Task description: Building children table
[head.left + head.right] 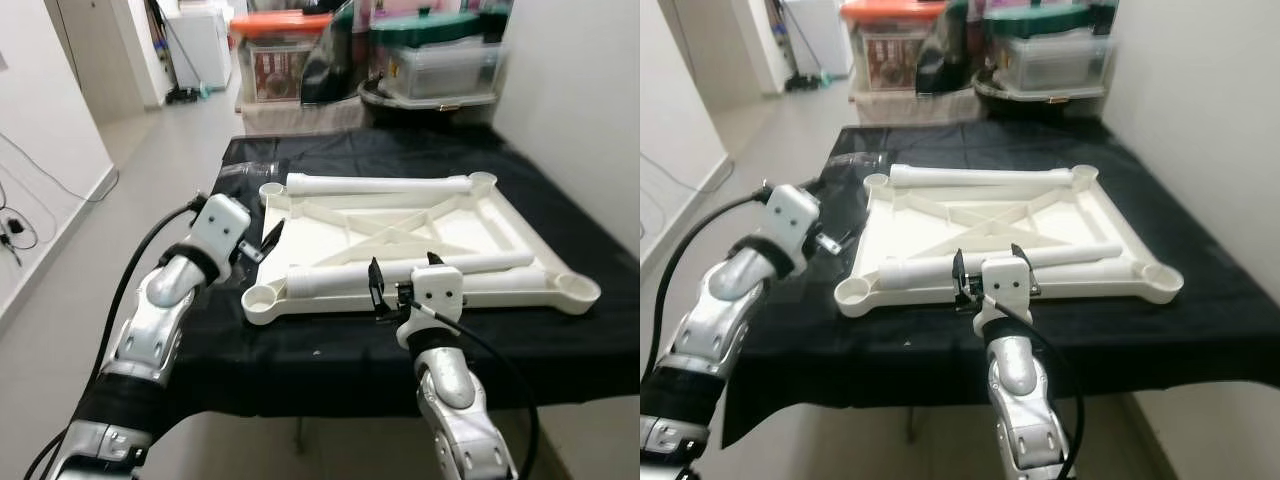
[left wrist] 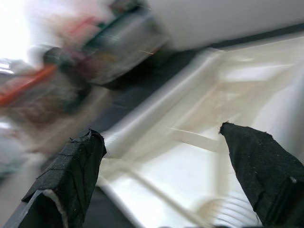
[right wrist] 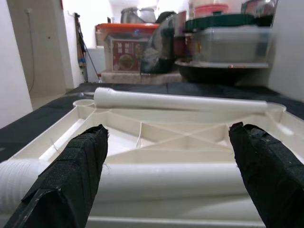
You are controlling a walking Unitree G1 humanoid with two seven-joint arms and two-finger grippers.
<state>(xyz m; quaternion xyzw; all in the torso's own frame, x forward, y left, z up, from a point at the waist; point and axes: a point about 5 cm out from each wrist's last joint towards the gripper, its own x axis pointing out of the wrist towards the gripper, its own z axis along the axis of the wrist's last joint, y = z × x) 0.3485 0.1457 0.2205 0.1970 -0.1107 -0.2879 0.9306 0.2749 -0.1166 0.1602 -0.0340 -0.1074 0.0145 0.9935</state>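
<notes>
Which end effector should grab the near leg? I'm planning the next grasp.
Right. Its end effector hangs open, squarely facing the near leg on the tabletop. The left end effector, also open, sits at the tabletop's left edge, angled across.

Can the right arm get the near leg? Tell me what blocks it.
Probably yes. The right gripper hovers open just in front of the near leg, which lies across the tabletop, jaws spread along its length. Nothing stands between them.
</notes>
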